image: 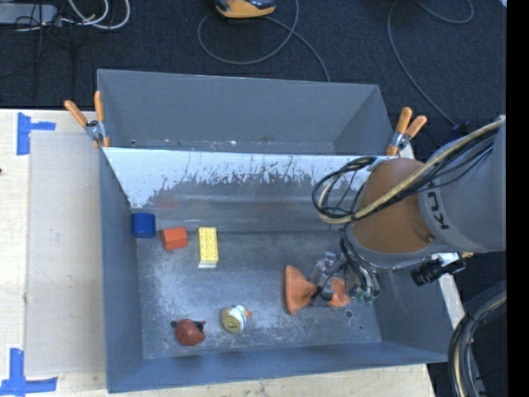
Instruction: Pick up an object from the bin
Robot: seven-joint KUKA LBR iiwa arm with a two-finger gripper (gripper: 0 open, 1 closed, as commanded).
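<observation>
My gripper (328,285) is low in the right part of the bin, under the orange wrist cover. One of its fingers shows as an orange wedge-shaped piece (295,289). The other finger shows as a small orange bit (339,298) just right of it. Whether anything sits between the fingers is hidden by the gripper's own parts.
Along the bin's left back lie a blue block (144,225), an orange-red block (174,238) and a yellow studded brick (207,246). Near the front edge lie a dark red lump (189,332) and a small yellow-white toy (234,318).
</observation>
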